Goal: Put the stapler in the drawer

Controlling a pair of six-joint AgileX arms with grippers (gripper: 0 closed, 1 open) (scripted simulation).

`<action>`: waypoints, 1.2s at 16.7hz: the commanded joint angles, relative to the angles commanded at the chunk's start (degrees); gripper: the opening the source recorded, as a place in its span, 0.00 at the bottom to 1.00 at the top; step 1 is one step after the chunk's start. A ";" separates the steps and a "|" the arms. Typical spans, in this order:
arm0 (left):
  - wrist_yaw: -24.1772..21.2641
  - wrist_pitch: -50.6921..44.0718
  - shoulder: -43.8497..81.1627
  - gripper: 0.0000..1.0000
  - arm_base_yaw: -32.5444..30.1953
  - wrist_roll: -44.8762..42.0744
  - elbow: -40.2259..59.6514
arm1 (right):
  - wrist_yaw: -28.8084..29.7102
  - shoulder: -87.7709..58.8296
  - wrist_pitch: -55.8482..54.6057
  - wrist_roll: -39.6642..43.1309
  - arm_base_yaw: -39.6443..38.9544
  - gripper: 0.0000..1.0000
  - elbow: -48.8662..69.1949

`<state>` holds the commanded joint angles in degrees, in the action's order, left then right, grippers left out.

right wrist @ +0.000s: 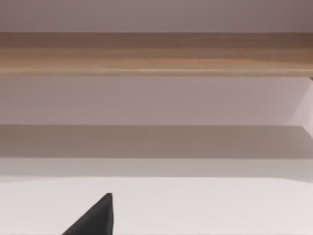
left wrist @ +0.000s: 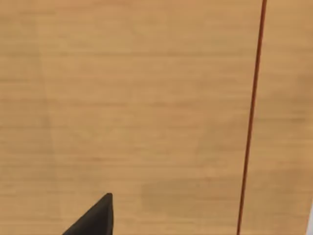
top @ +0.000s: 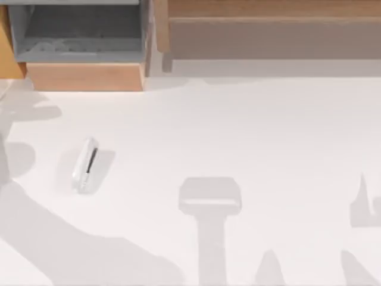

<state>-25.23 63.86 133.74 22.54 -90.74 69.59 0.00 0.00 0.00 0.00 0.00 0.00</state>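
A rounded white stapler (top: 87, 165) is seen lying on the smooth worktop (top: 238, 131); the grey-walled, tan-fronted drawer (top: 83, 76) stands open.

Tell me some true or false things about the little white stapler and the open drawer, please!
1. The small white rounded stapler lies on the white table. True.
2. The stapler is inside the drawer. False: it lies on the table on the left side, well apart from the drawer's front.
3. The wide box-shaped drawer with grey walls and a tan wooden front is pulled open. True: its grey floor shows.
4. A pincer is holding the stapler. False: nothing touches the stapler in the top view.
5. The long wooden shelf sits at the drawer's right. True.
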 joint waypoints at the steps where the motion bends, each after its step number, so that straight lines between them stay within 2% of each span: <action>1: 0.00 0.00 0.00 0.92 0.00 0.00 0.00 | 0.00 0.00 0.00 0.00 0.00 1.00 0.00; 13: 0.00 0.00 0.00 0.02 0.00 0.00 0.00 | 0.00 0.00 0.00 0.00 0.00 1.00 0.00; 20: 0.00 0.00 0.00 0.00 0.00 0.00 0.00 | 0.00 0.00 0.00 0.00 0.00 1.00 0.00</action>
<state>-25.23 63.86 133.74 22.54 -90.74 69.59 0.00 0.00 0.00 0.00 0.00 0.00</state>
